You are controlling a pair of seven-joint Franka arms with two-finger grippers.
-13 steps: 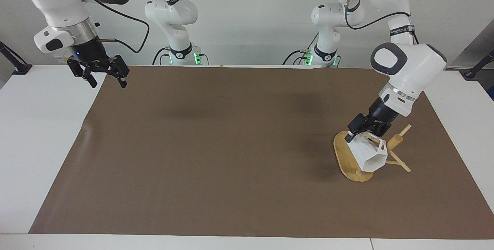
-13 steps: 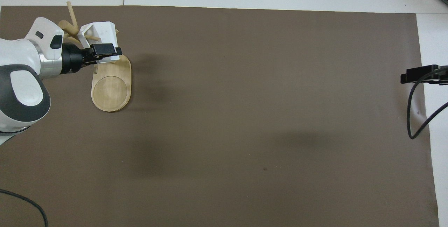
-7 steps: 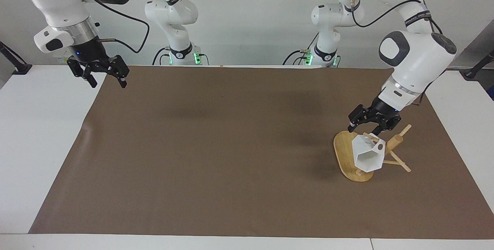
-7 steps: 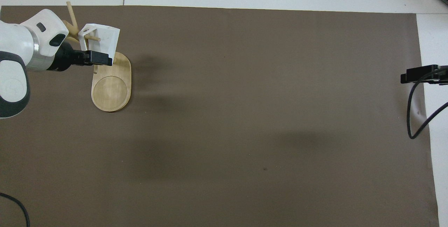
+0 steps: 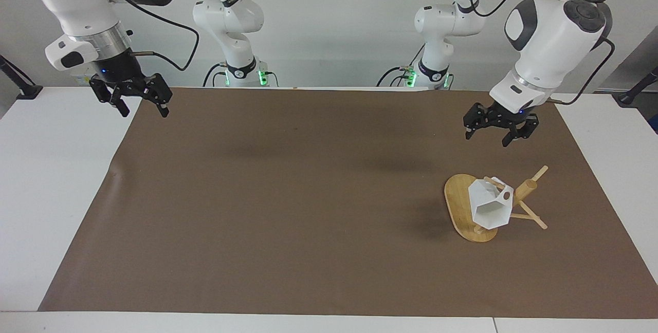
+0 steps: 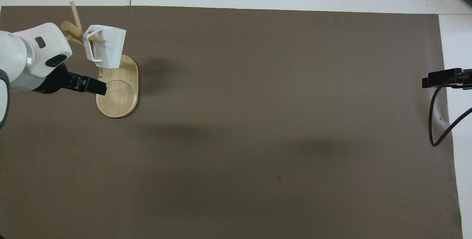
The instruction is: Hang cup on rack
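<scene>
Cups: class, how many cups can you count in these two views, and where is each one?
1. The cup hangs by its handle on a peg of the rack, at the left arm's end of the table. None looks hidden.

Left gripper [image 5: 496,133] is up in free air, fingers spread, nothing between them. Below it, clear of the fingertips, the rack [image 5: 465,209] with the cup [image 5: 489,204] hung on a peg blocks a straight drop; pegs stick out sideways. Brown mat [image 5: 288,199] toward the right gripper [image 5: 134,99] is open. That one hangs spread over the mat's corner.
</scene>
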